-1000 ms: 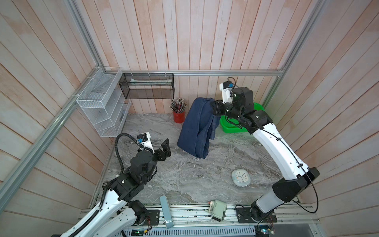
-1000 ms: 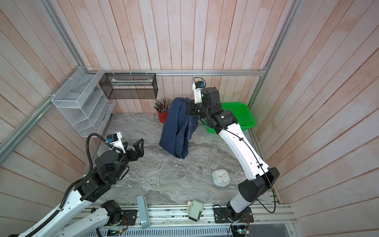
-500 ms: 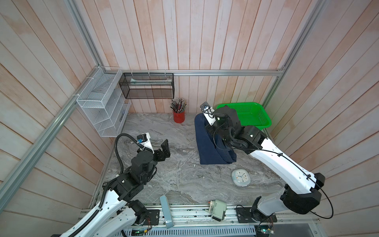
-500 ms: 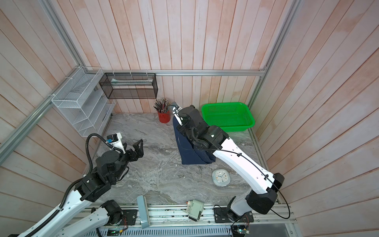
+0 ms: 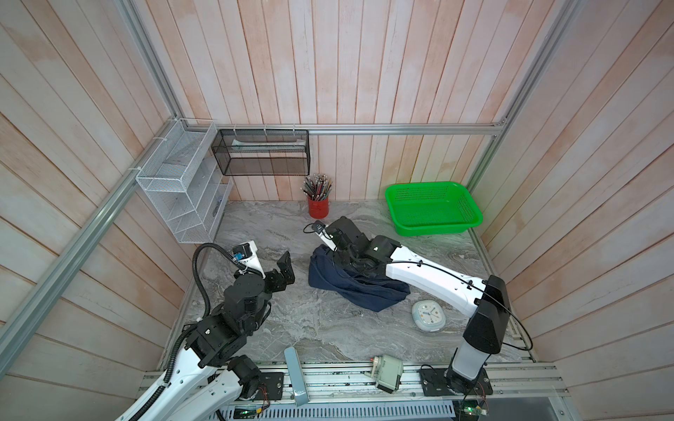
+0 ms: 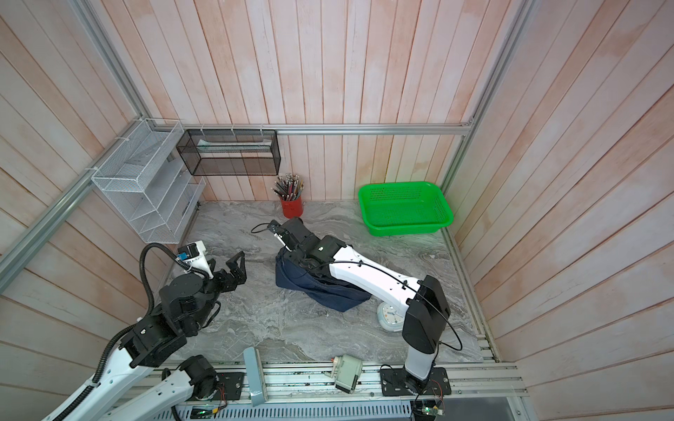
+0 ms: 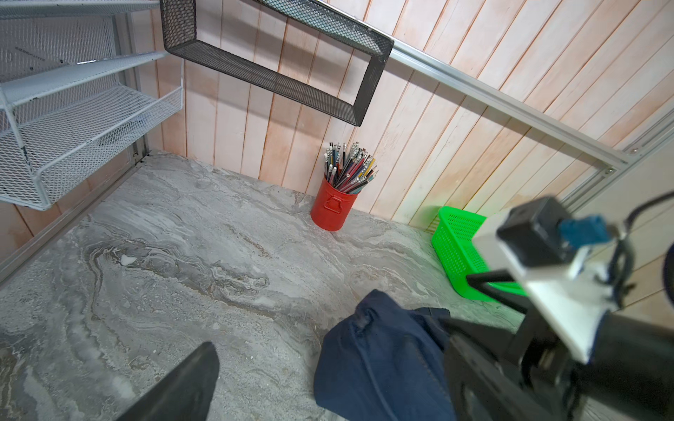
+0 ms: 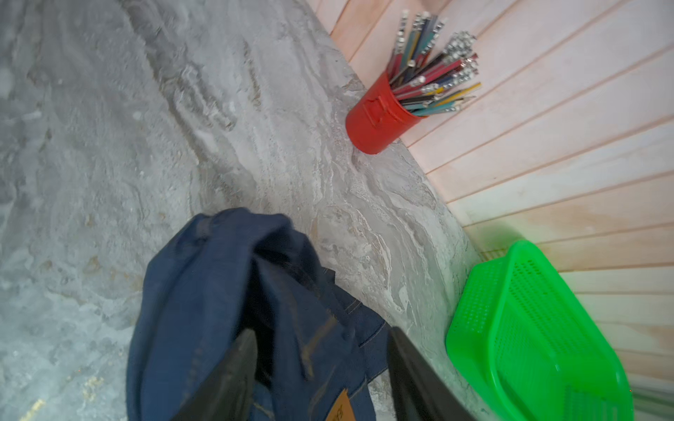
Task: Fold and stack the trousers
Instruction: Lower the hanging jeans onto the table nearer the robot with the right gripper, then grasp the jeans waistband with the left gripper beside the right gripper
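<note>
In both top views the trousers (image 5: 359, 289) (image 6: 317, 288) lie heaped on the table (image 5: 291, 328), no longer hanging aloft. The right gripper (image 5: 344, 257) has dropped onto them. The left gripper (image 5: 285, 266) has shifted slightly left and toward the front, fingers spread.

Right wrist view: fingers (image 8: 233, 364) now parted, denim slack between.

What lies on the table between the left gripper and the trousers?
Nothing: only bare marble table separates the left gripper from the trousers, in both top views.
</note>
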Controlling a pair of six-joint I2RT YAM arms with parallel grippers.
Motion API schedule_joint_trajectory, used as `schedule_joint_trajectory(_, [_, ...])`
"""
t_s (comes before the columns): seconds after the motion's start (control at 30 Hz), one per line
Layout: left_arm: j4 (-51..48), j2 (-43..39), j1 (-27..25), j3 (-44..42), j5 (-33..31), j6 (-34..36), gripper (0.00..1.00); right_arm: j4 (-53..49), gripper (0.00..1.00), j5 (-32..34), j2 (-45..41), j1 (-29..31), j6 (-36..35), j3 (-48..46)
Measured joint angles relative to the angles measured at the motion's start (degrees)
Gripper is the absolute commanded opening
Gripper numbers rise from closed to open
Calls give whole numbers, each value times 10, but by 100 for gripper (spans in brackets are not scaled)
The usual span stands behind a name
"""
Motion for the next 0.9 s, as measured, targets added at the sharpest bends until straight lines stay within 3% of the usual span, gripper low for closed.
schedule_joint_trajectory(0.17, [0, 21, 0, 0, 0, 0, 98, -11, 78, -36, -24, -67, 86, 20])
schedule_joint_trajectory(0.3, [0, 38, 0, 0, 1, 0, 98, -9, 78, -108, -95, -106, 178, -33])
schedule_joint_trajectory(0.53, [-2, 58, 0, 0, 31, -14, 97, -7, 73, -233, -183, -212, 403, -160])
schedule_joint_trajectory(0.77, [17, 92, -18, -37, 100, -74, 96, 37, 67, -396, -210, -227, 605, -359])
schedule_joint_trajectory(0.9, [49, 122, -56, -74, 132, -116, 96, 78, 67, -453, -230, -231, 687, -407])
